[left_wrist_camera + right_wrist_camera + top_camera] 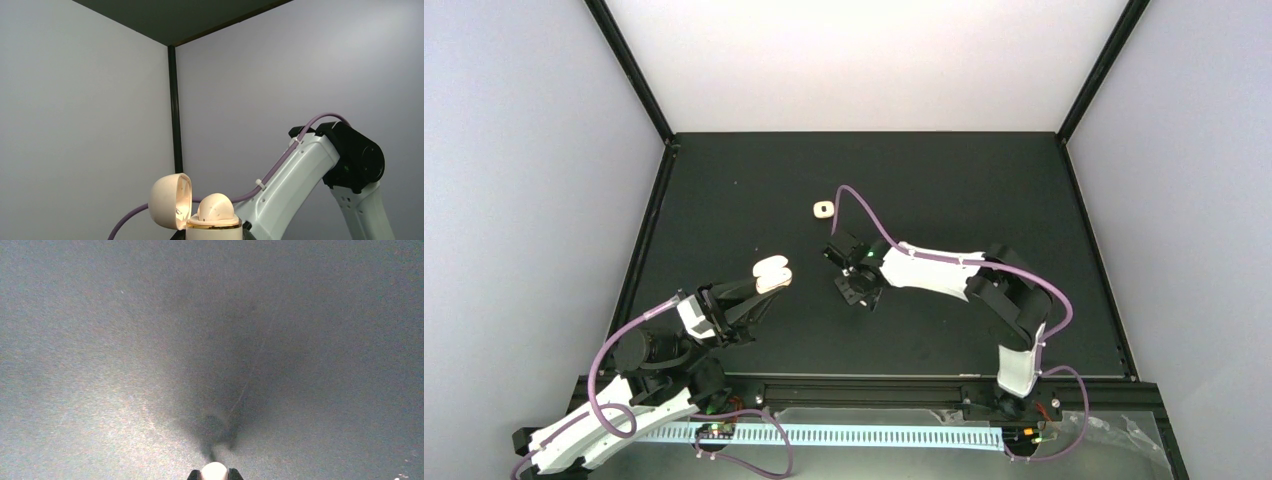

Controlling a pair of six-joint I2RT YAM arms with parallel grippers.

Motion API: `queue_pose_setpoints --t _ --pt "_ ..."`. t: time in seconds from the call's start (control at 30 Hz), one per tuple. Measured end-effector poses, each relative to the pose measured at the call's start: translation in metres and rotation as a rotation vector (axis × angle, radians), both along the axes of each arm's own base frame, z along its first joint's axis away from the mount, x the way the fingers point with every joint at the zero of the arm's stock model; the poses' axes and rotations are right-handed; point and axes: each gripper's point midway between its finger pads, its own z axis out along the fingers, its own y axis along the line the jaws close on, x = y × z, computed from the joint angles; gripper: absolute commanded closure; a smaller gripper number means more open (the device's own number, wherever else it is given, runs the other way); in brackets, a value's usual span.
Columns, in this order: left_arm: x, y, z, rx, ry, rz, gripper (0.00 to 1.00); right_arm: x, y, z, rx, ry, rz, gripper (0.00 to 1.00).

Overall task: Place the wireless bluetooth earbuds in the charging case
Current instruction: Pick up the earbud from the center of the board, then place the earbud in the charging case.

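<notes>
My left gripper (759, 290) is shut on the cream charging case (772, 272) and holds it above the mat, left of centre. In the left wrist view the case (214, 229) stands upright with its lid (169, 200) swung open to the left. A rounded cream dome (216, 207) sits on its gold-rimmed top. My right gripper (856, 288) points down at the mat, right of the case. In the right wrist view it is shut on a small cream earbud (214, 472) between dark fingertips (193, 474). In the top view a small cream square piece with a hole lies on the mat beyond it.
The black mat (944, 180) is framed by black posts and pale walls. The right arm's white link (300, 175) with its purple cable shows behind the case. A rail (864, 385) runs along the near edge.
</notes>
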Motion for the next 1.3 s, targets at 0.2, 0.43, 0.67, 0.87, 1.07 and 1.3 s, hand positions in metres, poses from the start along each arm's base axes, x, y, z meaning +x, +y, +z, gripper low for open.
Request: queue_pose_setpoints --t 0.2,0.43,0.67,0.87,1.07,1.3 --pt "0.001 -0.001 -0.001 0.004 0.002 0.000 0.99 0.005 0.004 0.024 0.052 -0.046 -0.010 0.99" --pt "0.002 -0.003 -0.001 0.007 0.005 -0.001 0.98 0.015 0.008 0.122 0.269 -0.228 -0.030 0.99" --pt "0.015 -0.025 -0.003 0.040 0.025 -0.002 0.98 -0.008 -0.032 0.337 0.794 -0.640 -0.029 0.99" --pt "0.029 -0.054 0.017 0.047 0.010 -0.022 0.98 -0.053 -0.091 0.429 1.094 -0.876 0.002 0.99" --pt "0.032 -0.083 0.067 -0.021 -0.080 -0.088 0.98 -0.088 -0.113 0.474 1.293 -0.967 0.086 0.99" --pt "0.033 -0.120 0.103 -0.102 -0.123 -0.236 0.98 -0.122 -0.133 0.500 1.435 -1.032 0.190 0.99"
